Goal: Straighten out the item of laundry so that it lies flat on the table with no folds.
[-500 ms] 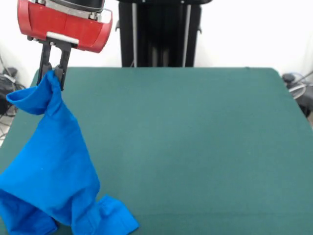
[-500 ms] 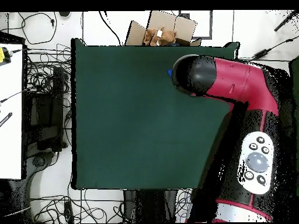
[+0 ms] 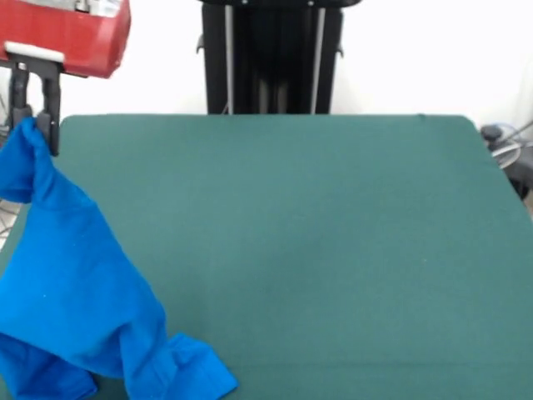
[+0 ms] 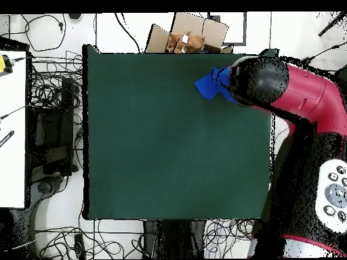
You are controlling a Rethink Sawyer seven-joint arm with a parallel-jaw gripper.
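The bright blue item of laundry (image 3: 75, 283) hangs from my gripper (image 3: 35, 133) at the left edge of the front view. Its top is bunched between the fingers, and its lower end trails crumpled on the near left corner of the dark green table (image 3: 316, 250). The gripper is shut on the fabric, lifted above the table's left edge. From overhead only a blue patch of the item of laundry (image 4: 213, 84) shows beside the arm (image 4: 284, 84), which hides the gripper, near the table (image 4: 162, 149) corner. No lettering shows.
A black pedestal (image 3: 271, 58) stands behind the table. In the overhead view an open cardboard box (image 4: 190, 35) sits past the table's top edge, cables lie on the floor at the left, and a white desk (image 4: 12, 128) borders the left side.
The gripper has carried the held fabric further left in the front view, past the table's left edge. Overhead, the arm has shifted right and more blue cloth shows.
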